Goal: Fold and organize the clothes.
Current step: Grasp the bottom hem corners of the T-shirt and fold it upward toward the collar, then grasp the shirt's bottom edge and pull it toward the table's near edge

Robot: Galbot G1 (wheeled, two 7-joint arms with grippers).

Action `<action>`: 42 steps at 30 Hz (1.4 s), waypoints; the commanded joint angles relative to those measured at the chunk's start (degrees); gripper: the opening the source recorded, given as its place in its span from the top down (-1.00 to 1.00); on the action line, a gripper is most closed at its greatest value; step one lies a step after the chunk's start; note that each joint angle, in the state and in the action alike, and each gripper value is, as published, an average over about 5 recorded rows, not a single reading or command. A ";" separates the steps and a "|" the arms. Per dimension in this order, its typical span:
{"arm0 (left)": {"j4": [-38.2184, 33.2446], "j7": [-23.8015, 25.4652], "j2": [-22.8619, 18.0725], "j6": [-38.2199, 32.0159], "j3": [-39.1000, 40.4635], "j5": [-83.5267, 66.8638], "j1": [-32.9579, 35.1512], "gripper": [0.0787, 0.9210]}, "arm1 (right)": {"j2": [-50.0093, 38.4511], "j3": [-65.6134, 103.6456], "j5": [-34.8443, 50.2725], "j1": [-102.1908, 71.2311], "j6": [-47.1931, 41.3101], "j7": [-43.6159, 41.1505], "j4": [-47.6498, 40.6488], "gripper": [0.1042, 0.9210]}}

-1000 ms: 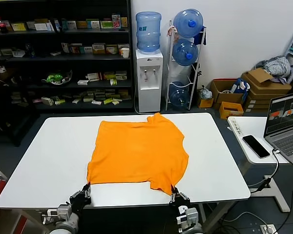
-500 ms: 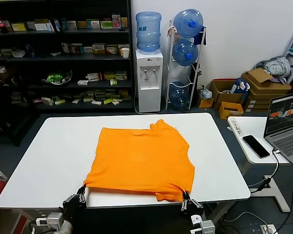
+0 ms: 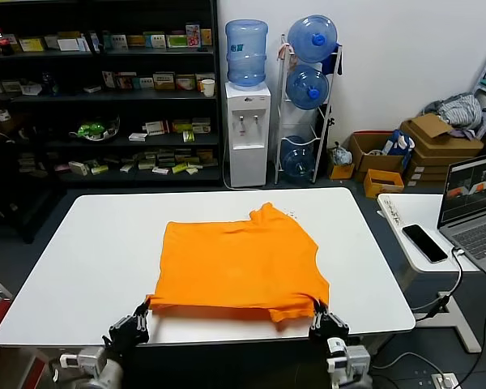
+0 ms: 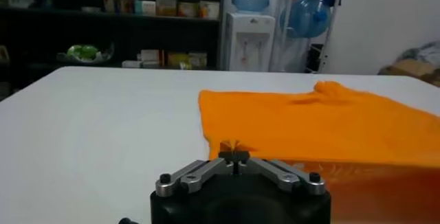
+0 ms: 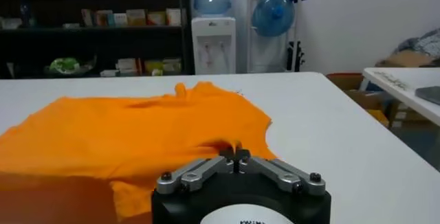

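T-shirt (image 3: pixel 239 263) near hem clenched by left end effector (image 3: pixel 140 309) and right end effector (image 3: pixel 318 312).

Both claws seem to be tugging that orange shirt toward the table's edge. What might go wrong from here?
Three possible risks. The left gripper and right gripper each pinch only a small corner of the orange T-shirt, so the soft fabric may slip free. The near hem sits close to the white table front edge, so more pulling might drag it off. The far sleeve is already bunched, so wrinkles could spoil the fold.
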 commanded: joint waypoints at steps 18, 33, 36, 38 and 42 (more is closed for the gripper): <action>21.33 5.30 3.47 1.49 8.98 -6.51 -24.66 0.69 | -2.23 -12.73 11.72 31.28 -7.55 0.82 -21.88 0.71; 11.29 6.46 -4.32 -7.14 -1.04 3.95 -2.19 -0.30 | -8.19 1.39 2.03 5.73 4.48 -7.27 -13.29 -0.31; 14.99 6.84 -6.38 -9.90 -1.44 4.82 -4.43 -0.50 | -6.92 1.90 1.48 5.51 5.97 -7.81 -15.48 -0.53; 16.43 7.12 -7.01 -10.22 -1.46 4.79 -5.96 -0.63 | -6.01 2.01 1.38 6.34 6.30 -7.88 -16.75 -0.65; 18.67 7.91 -7.22 -9.97 -1.03 4.64 -8.83 -0.75 | -4.81 1.96 1.78 8.95 6.17 -7.88 -19.12 -0.75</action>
